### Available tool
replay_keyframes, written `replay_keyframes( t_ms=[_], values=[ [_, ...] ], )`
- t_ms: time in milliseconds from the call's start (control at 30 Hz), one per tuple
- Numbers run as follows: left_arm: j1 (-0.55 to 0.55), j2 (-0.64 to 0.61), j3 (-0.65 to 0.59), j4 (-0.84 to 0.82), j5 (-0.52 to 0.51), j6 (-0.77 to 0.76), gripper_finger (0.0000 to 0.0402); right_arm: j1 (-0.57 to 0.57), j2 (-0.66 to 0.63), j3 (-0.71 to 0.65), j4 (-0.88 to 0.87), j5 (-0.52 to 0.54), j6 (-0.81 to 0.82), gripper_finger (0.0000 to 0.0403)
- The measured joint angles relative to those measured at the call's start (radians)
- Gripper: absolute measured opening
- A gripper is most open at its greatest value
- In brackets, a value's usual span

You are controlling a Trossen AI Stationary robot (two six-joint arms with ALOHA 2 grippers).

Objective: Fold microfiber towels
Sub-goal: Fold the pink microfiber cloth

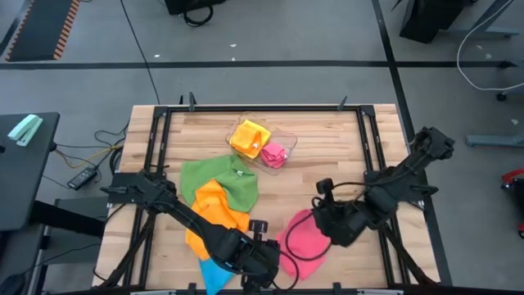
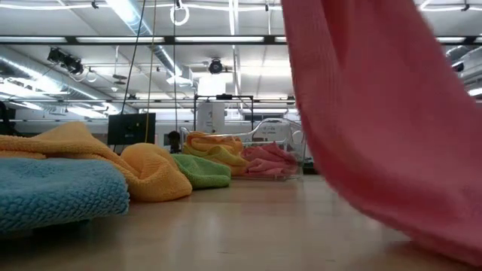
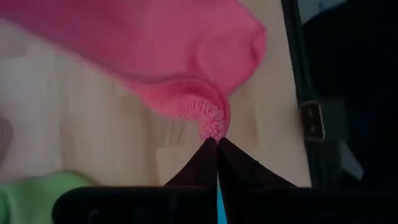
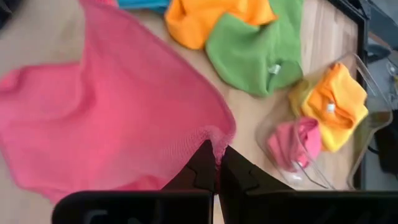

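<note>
Both pincers are clamped on the pink towel point(image 4: 106, 118): left gripper point(image 3: 217, 144) and right gripper point(image 4: 216, 152) each pinch what looks like a corner; soft, light, it sags between them.

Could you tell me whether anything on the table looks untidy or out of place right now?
Nothing looks damaged or spilled. The green towel, orange towel and blue towel lie crumpled and overlapping, unfolded. Both the left gripper and right gripper pinch the pink towel.

L hand point(image 3: 217, 142) pinched closed, R hand point(image 4: 217, 149) likewise, both apparently raised, near front.
</note>
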Motion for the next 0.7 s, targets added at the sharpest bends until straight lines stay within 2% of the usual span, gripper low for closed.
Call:
replay_keyframes(
  t_ms=[400, 567, 700],
  values=[
    [0.039, 0.038, 0.0, -0.142, -0.031, -0.173, 0.0022, -0.125, -0.001, -0.116, 0.08, 0.0, -0.188, 0.0011],
    [0.048, 0.067, 0.0, -0.207, -0.033, -0.204, 0.0007, -0.192, 0.0, -0.197, 0.147, 0.0, -0.278, 0.0011],
    [0.053, 0.086, 0.0, -0.241, -0.044, -0.217, 0.0018, -0.254, 0.0, -0.257, 0.214, 0.0, -0.35, 0.0011]
  ],
)
